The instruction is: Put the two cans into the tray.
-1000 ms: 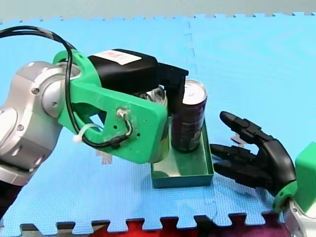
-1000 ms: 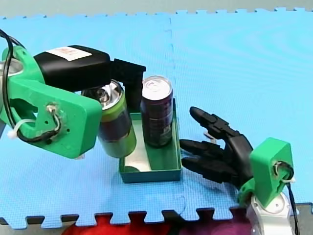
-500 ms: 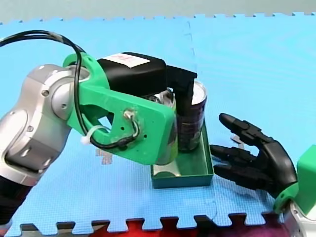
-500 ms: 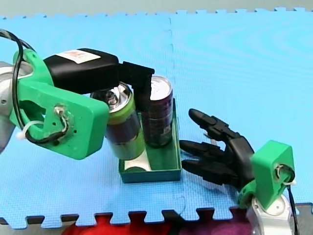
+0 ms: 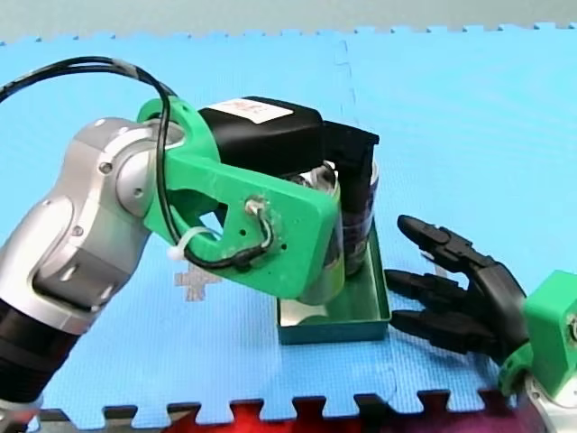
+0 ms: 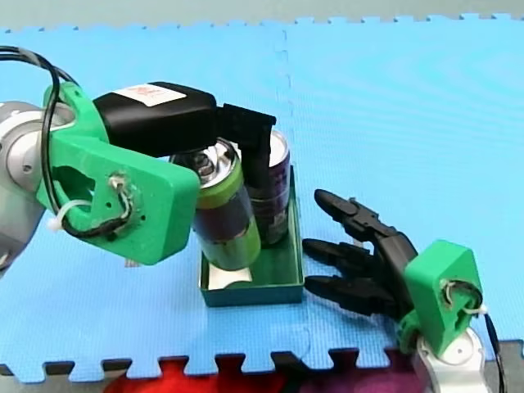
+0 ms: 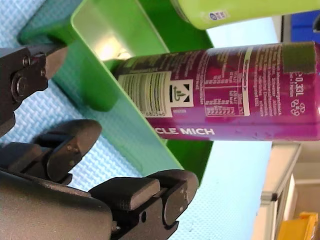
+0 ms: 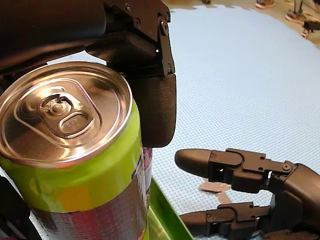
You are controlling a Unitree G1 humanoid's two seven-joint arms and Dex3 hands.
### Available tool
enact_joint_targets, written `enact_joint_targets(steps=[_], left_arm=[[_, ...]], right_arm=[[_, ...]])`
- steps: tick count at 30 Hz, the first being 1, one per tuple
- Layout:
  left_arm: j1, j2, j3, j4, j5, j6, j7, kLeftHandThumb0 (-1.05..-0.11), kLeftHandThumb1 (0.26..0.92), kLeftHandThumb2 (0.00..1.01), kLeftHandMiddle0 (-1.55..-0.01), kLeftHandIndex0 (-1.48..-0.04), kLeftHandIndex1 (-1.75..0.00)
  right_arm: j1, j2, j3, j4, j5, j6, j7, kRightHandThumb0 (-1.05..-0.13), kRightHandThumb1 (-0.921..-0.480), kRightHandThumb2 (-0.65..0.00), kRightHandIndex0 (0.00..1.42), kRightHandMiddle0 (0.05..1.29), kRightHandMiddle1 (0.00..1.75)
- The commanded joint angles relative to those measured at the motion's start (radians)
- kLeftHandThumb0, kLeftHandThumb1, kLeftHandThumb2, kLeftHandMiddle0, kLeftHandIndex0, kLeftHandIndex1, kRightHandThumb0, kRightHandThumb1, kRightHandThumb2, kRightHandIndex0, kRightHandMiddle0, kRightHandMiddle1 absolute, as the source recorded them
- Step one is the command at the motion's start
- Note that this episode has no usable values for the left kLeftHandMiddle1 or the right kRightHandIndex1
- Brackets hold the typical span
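Fingers (image 6: 255,147) of the left hand (image 6: 160,123) clamp the green can (image 6: 229,225). On the mat (image 6: 393,98), the tray (image 6: 254,291) already holds the purple can (image 6: 278,209) upright. The green can's base is still above the tray beside it. Right hand (image 6: 368,262) is empty, just beside the tray. Second can is mid-placement; next it likely needs seating, then release.

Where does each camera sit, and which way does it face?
First head view: from the head, down at the blue mat; left hand holds the green can at the tray.
Second head view: same scene, slightly aside; right hand, open, beside the tray; purple can inside.
First wrist view: beside black fingers, facing tray and purple can.
Second wrist view: left wrist, facing green can; right hand beyond.
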Motion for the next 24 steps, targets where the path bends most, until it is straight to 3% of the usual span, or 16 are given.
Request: enact_joint_targets(steps=[1,8,11,14,18,19,24], left_arm=[[-0.014,-0.009,0.0,0.005,-0.001,0.004,0.005,-0.39,0.869,0.01,-0.92,-0.53,-1.75],[-0.028,-0.022,-0.01,-0.003,0.006,0.027,-0.006,-0.382,0.867,0.01,-0.92,-0.54,-1.75],[-0.027,-0.019,-0.013,-0.013,0.012,0.044,-0.015,-0.38,0.866,0.01,-0.93,-0.54,-1.75],[-0.02,-0.016,-0.013,-0.024,0.017,0.055,-0.02,-0.377,0.864,0.0,-0.93,-0.54,-1.75],[-0.011,-0.01,-0.016,-0.032,0.025,0.053,-0.021,-0.373,0.864,0.0,-0.93,-0.54,-1.75],[-0.009,-0.007,-0.017,-0.033,0.027,0.051,-0.02,-0.373,0.864,0.0,-0.93,-0.54,-1.75],[-0.002,-0.005,-0.026,-0.024,0.04,0.049,-0.017,-0.374,0.868,0.01,-0.94,-0.55,-1.75]], right_arm=[[0.009,-0.003,0.006,-0.019,-0.002,0.024,-0.007,-0.602,-0.742,-0.006,0.77,0.42,0.0],[0.004,-0.013,0.015,-0.025,0.0,0.041,0.002,-0.63,-0.755,-0.006,0.81,0.42,0.0],[0.007,-0.02,0.02,-0.032,-0.008,0.046,-0.007,-0.647,-0.762,-0.007,0.83,0.42,0.0],[0.011,-0.023,0.027,-0.04,-0.019,0.042,-0.024,-0.659,-0.766,-0.006,0.85,0.42,0.0],[0.016,-0.023,0.03,-0.056,-0.013,0.036,-0.021,-0.662,-0.771,-0.005,0.86,0.41,0.0],[0.018,-0.022,0.028,-0.059,-0.006,0.036,-0.013,-0.662,-0.772,-0.004,0.86,0.41,0.0],[0.031,-0.013,-0.001,-0.08,0.08,0.035,0.084,-0.659,-0.776,-0.004,0.88,0.41,0.0]])
